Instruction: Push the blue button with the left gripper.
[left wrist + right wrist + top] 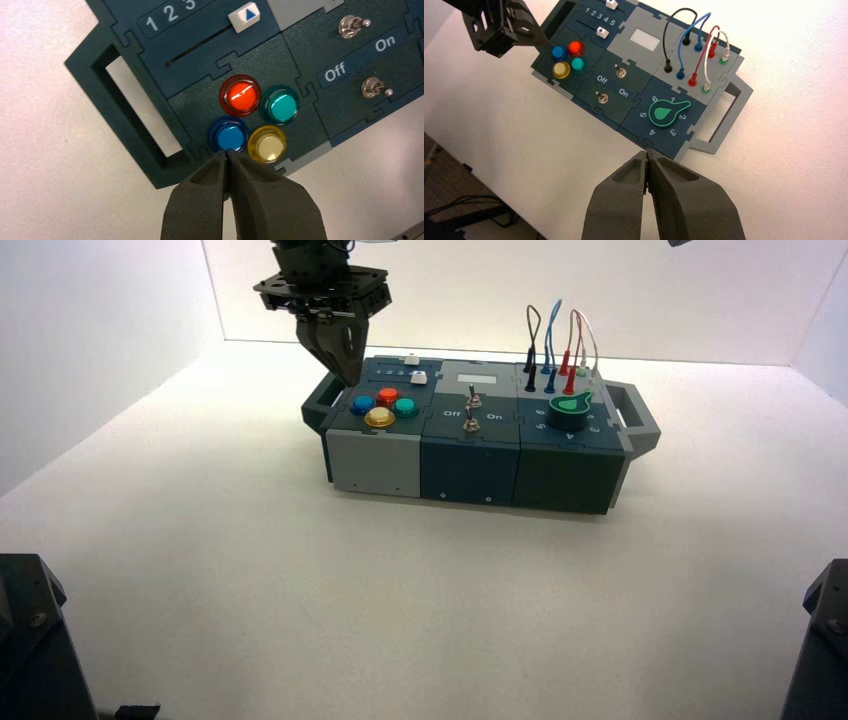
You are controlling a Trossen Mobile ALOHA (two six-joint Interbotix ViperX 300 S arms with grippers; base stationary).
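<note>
The blue button (229,135) sits in a four-button cluster with a red button (240,95), a teal-green button (281,104) and a yellow button (267,144) on the left end of the box. My left gripper (227,154) is shut, empty and points down. Its tip hovers just over the blue button's edge on the side away from the red button. In the high view the left gripper (349,379) hangs a little above and behind the blue button (363,404). My right gripper (647,154) is shut and held high, off the box's knob side.
The box (470,465) has a handle (125,117) close beside the button cluster. A slider with a white handle (245,16) lies past the buttons. Two toggle switches (375,88) lettered Off and On stand mid-box. A green knob (569,409) and plugged wires (555,340) are on the right.
</note>
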